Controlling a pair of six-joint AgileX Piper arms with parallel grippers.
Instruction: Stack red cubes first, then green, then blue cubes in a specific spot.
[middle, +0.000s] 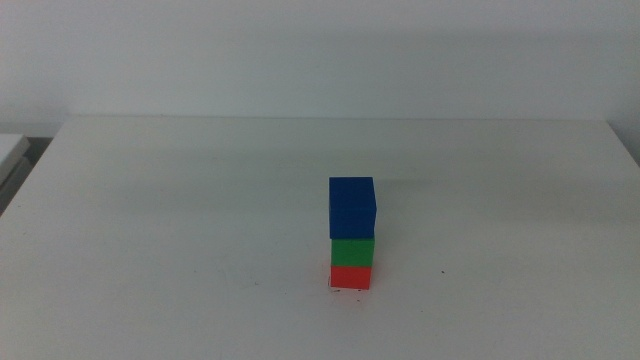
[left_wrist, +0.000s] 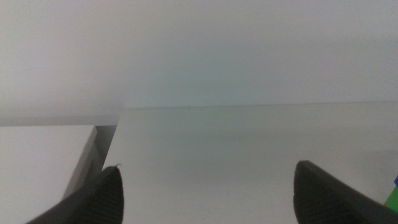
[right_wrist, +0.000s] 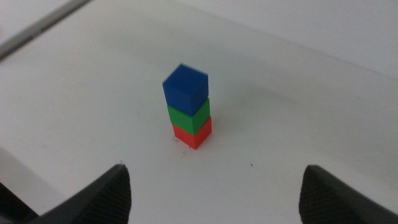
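Only the cube stack (middle: 352, 235) interrupts the bare white table (middle: 180, 220).

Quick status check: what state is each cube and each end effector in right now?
red cube: on the table at the marked spot, bottom of the stack.
green cube: resting on the red cube.
blue cube: on top, stack upright.
left end effector: open, empty, away from the stack.
right end effector: open, empty, facing the stack.

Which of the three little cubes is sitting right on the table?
The red cube. It is the bottom of the stack, touching the table; the green cube rests on it, and the blue cube tops the green.
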